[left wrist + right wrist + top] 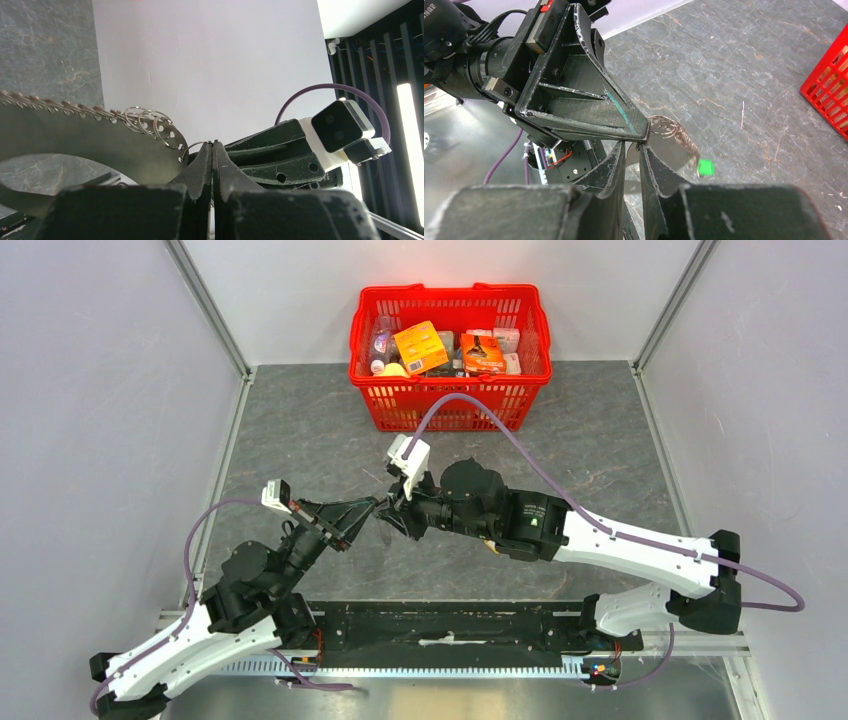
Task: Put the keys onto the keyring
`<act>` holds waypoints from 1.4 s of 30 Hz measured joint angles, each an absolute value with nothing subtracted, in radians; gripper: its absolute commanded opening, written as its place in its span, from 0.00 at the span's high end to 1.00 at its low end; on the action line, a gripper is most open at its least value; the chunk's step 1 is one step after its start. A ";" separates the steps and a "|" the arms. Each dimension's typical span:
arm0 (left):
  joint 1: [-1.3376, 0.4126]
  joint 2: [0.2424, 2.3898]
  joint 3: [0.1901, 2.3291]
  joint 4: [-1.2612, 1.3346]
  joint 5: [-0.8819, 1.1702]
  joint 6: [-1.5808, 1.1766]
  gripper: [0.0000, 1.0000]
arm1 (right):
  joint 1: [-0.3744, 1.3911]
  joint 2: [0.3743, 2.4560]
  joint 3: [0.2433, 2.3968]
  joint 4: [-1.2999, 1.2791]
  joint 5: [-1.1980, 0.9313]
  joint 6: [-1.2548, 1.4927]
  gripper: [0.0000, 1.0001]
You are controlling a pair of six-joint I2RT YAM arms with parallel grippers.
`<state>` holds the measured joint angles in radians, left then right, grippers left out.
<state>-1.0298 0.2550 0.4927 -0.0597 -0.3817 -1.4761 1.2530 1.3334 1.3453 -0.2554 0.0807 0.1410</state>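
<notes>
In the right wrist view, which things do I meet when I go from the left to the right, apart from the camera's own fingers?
left gripper → keyring → green key tag → red basket

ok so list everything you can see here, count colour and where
basket: one, red, far middle of the table
boxes: several, orange, yellow and white, inside the basket
table: one, dark grey, stone look, under everything
keyring: one, silver rings on a grey strap, held up between the two grippers
green key: one, bright green tag, by the strap's far end; attached or not, cannot tell
left gripper: one, black, shut on a ring of the keyring
right gripper: one, black, tips at the strap, narrow gap, hold unclear
</notes>
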 measured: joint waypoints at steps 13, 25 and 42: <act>-1.028 0.276 0.487 0.008 -0.360 -1.503 0.98 | 1.254 1.316 1.345 -0.249 0.086 0.099 1.00; -1.025 0.283 0.466 0.054 -0.339 -1.528 0.88 | 1.255 1.301 1.345 -0.266 0.093 0.080 1.00; -1.025 0.281 0.457 0.080 -0.218 -1.548 0.69 | 1.268 1.257 1.362 -0.364 0.093 0.077 1.00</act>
